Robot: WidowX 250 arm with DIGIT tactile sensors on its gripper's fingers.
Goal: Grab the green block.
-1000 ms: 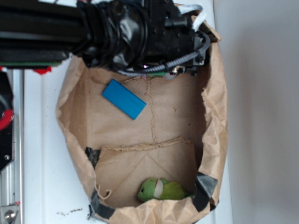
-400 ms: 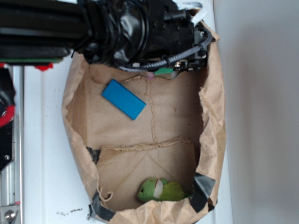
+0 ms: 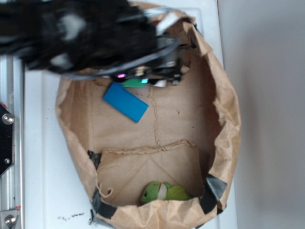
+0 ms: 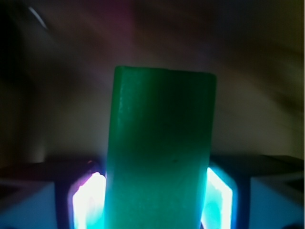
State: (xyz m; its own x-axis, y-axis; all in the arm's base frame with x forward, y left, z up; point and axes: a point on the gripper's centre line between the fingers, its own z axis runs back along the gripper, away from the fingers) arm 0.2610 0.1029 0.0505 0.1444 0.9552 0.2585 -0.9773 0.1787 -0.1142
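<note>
The green block (image 4: pixel 159 152) fills the middle of the wrist view, standing upright between two glowing pads (image 4: pixel 88 202) that press on its left and right sides. My gripper (image 4: pixel 155 210) is shut on it. From the exterior view only a small green sliver of the green block (image 3: pixel 133 83) shows under the blurred black arm, where my gripper (image 3: pixel 143 80) sits at the top of the brown paper bag (image 3: pixel 224 119). The arm hides most of the block there.
A bright blue rectangular block (image 3: pixel 126 102) lies on the bag floor just below the gripper. A lime-green and white soft toy (image 3: pixel 164 192) rests at the bag's near end. Crumpled bag walls ring everything; a white surface (image 3: pixel 43 143) lies outside.
The arm has swung left and now looks blurred. The green sliver under it has shifted left, toward the blue block. The bag's rim has changed shape on the right.
</note>
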